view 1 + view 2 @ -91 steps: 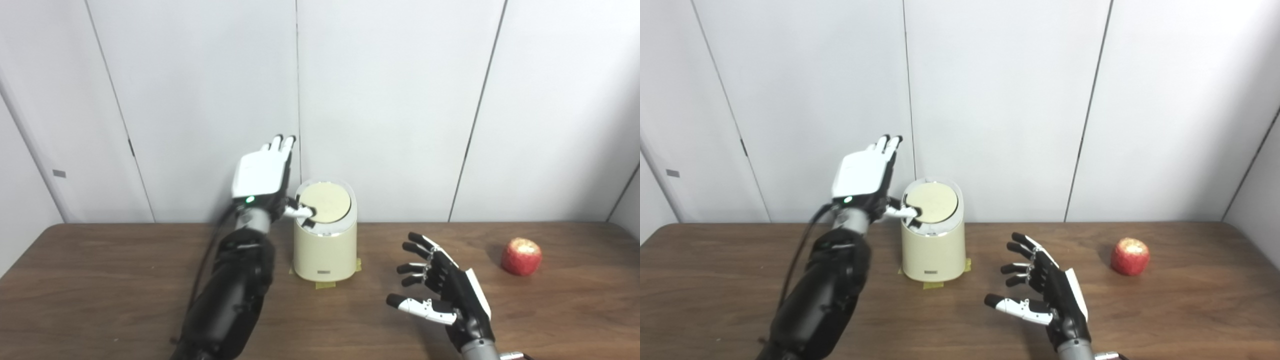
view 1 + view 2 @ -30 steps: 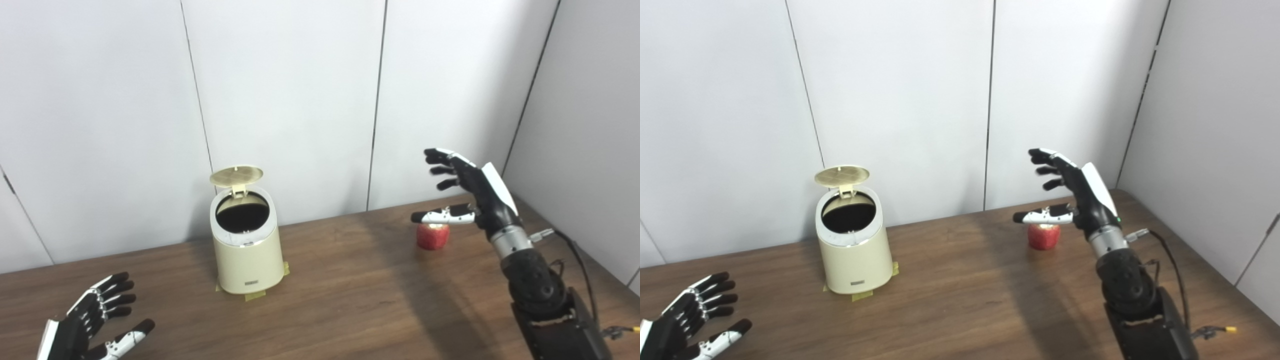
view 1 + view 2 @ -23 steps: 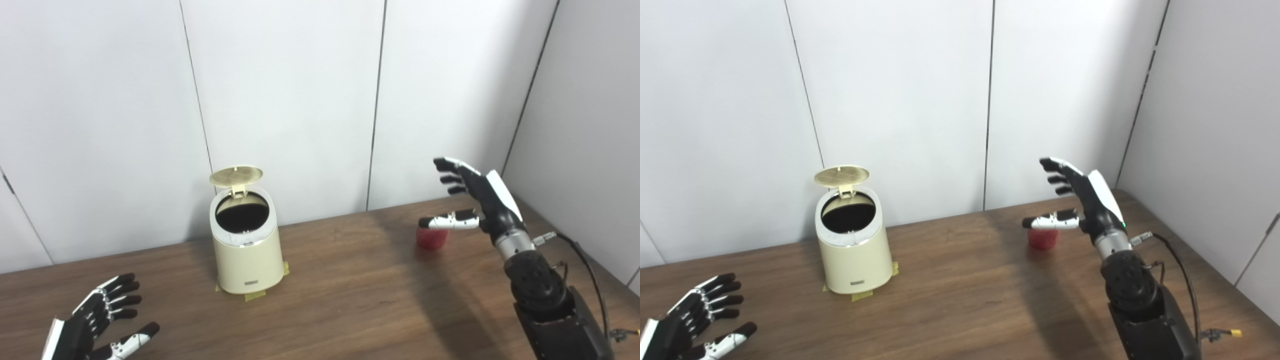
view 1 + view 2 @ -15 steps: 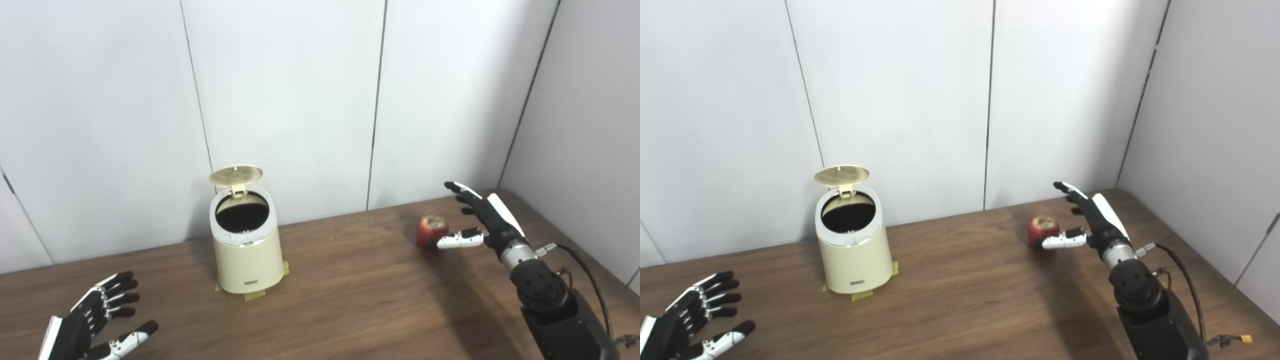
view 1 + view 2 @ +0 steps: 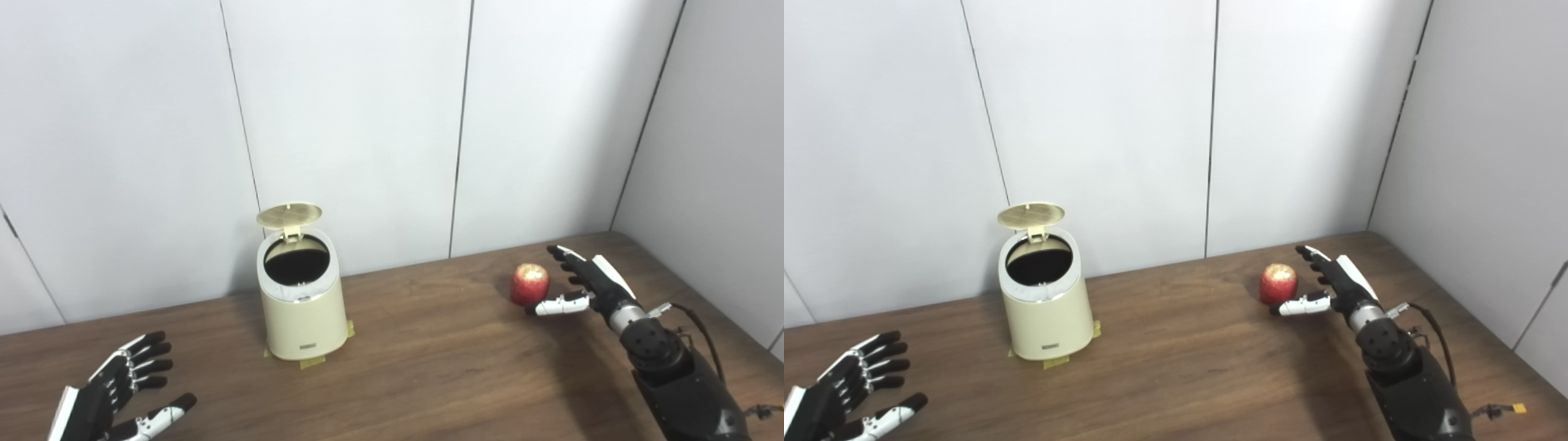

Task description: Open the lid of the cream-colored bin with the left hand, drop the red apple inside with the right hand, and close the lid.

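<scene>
Now grab step. Red apple sits near far right corner of surface. Right hand just beside it, fingers spread, holding nothing. Slide closer, wrap apple, squeeze gently. Cream-colored bin lid up. Left hand spread, empty, near left edge.

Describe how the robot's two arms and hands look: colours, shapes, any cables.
Both hands, left hand and right hand, have a black palm, a white back plate and slim black fingers with pale segments. The right arm is bulky black with a silver wrist ring and thin black cable.
</scene>
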Motion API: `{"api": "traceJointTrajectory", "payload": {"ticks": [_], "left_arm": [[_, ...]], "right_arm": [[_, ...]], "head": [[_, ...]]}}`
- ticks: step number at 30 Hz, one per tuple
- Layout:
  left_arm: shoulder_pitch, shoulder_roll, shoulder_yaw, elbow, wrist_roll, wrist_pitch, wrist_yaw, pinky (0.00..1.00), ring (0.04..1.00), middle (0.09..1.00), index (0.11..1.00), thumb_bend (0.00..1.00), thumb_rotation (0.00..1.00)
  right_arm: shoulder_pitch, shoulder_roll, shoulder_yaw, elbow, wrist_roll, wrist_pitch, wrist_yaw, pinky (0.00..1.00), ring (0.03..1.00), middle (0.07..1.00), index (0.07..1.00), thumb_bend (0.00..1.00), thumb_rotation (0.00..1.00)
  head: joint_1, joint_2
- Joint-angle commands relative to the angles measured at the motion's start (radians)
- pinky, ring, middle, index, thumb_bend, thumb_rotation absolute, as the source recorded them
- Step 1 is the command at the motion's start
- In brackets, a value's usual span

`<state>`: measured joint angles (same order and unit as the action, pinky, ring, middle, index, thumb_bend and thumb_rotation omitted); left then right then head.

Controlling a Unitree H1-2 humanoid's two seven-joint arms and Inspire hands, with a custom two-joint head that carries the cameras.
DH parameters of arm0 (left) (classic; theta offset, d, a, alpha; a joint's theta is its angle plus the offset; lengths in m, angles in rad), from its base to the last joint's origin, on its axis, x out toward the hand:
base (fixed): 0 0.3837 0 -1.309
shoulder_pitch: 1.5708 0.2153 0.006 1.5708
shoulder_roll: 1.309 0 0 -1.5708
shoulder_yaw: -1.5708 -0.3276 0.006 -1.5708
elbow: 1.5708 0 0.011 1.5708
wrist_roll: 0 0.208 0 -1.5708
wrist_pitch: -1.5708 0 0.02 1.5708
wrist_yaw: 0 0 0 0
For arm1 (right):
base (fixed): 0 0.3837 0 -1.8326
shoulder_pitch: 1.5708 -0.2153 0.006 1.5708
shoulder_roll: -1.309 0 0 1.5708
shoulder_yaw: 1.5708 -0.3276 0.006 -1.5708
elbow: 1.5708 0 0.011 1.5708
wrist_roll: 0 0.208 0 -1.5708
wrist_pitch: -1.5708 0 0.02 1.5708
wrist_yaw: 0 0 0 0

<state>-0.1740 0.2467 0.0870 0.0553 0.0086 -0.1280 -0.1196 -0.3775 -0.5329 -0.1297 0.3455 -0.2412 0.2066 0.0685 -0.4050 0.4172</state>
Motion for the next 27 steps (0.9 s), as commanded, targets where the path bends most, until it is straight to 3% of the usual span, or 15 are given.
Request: {"api": "traceJointTrajectory", "payload": {"ticks": [1,9,15,18,22,23,24,27], "left_arm": [[-0.029,0.012,0.000,-0.044,0.005,-0.002,0.005,0.68,0.740,0.791,0.820,0.69,0.00],[-0.027,0.008,-0.012,-0.055,0.023,0.003,0.007,0.65,0.726,0.783,0.808,0.69,0.00],[-0.021,0.004,-0.014,-0.066,0.026,-0.001,0.010,0.64,0.716,0.774,0.800,0.67,0.00],[-0.019,0.004,-0.014,-0.065,0.021,-0.006,0.007,0.65,0.722,0.781,0.807,0.66,0.00],[-0.017,0.004,-0.018,-0.070,0.024,-0.009,0.006,0.64,0.718,0.779,0.809,0.65,0.00],[-0.016,0.003,-0.018,-0.071,0.024,-0.010,0.007,0.65,0.717,0.778,0.808,0.64,0.00],[-0.016,0.003,-0.019,-0.071,0.029,-0.012,0.010,0.64,0.714,0.778,0.808,0.64,0.00],[-0.015,0.005,-0.020,-0.067,0.033,-0.021,0.012,0.63,0.706,0.775,0.805,0.64,0.00]], "right_arm": [[-0.054,-0.040,0.002,-0.004,-0.017,-0.038,-0.034,0.86,0.916,0.923,0.922,0.86,0.20],[-0.089,-0.020,0.040,0.042,-0.033,0.002,-0.039,0.86,0.907,0.903,0.915,0.82,0.18],[-0.117,-0.008,0.059,0.096,-0.018,-0.039,-0.036,0.84,0.894,0.893,0.911,0.82,0.18],[-0.128,-0.004,0.066,0.118,-0.009,-0.061,-0.035,0.80,0.860,0.867,0.905,0.80,0.13],[-0.143,-0.007,0.095,0.167,-0.053,-0.124,-0.089,0.79,0.763,0.711,0.794,0.78,0.03],[-0.150,-0.009,0.104,0.201,-0.067,-0.159,-0.114,0.65,0.660,0.633,0.713,0.76,0.01],[-0.158,-0.011,0.115,0.235,-0.080,-0.195,-0.138,0.58,0.581,0.544,0.624,0.65,0.01],[-0.169,-0.018,0.143,0.284,-0.108,-0.258,-0.175,0.47,0.469,0.467,0.532,0.54,0.00]], "head": [[0.000,0.000],[0.010,0.006],[0.016,0.011],[0.018,0.014],[0.022,0.017],[0.025,0.020],[0.025,0.020],[0.026,0.021]]}}
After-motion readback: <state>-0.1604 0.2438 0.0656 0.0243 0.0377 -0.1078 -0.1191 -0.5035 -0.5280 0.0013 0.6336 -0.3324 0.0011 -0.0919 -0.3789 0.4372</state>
